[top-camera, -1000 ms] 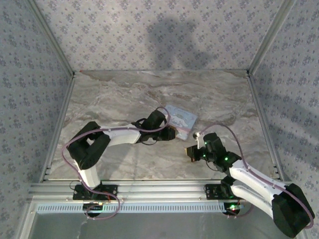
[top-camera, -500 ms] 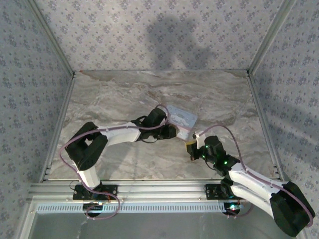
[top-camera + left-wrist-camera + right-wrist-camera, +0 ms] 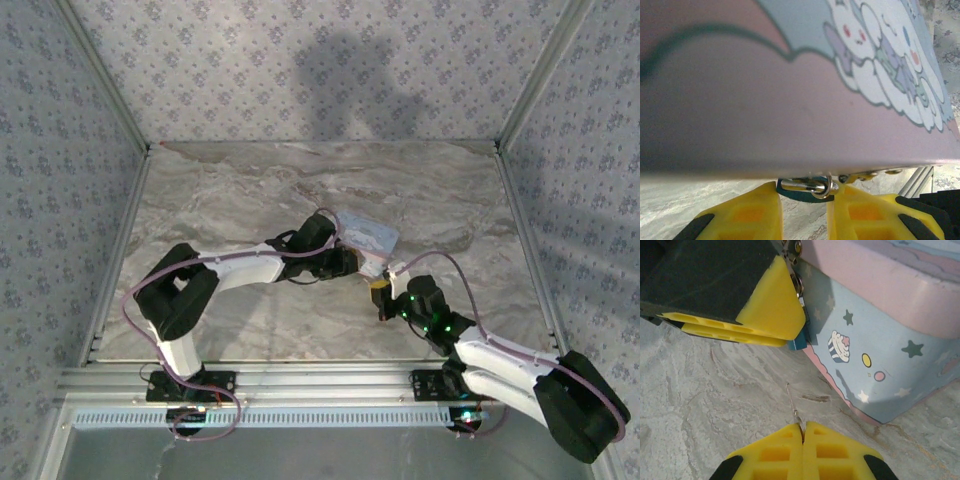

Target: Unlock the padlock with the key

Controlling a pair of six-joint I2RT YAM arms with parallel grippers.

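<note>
At the near lower edge of the pastel cartoon box [image 3: 880, 350], item one: the padlock [image 3: 799, 343], a tiny blue body with a silvery shackle, hanging from the box's metal clasp just above the marble table [image 3: 705, 390].

- Padlock, left wrist view [image 3: 807, 187]: silver ring and dark blue body sit under the box's pink lid, lodged in the narrow gap between two yellow fingertips.
- Left gripper [image 3: 805, 199]: jaws drawn narrow and pinching the padlock. In the right wrist view one of its yellow fingers [image 3: 770, 310] lies flat against the lock's side.
- Key [image 3: 792, 402]: thin metal sliver, upright, tip pointing toward the padlock but apart from it, marble showing between them.
- Right gripper [image 3: 802, 432]: pads pressed together, clamping the key's lower end.
- Overhead: the box [image 3: 368, 234] stands mid-table, the left gripper [image 3: 348, 264] against its near left side and the right gripper [image 3: 380, 296] just in front of it, the two grippers close together.
</note>
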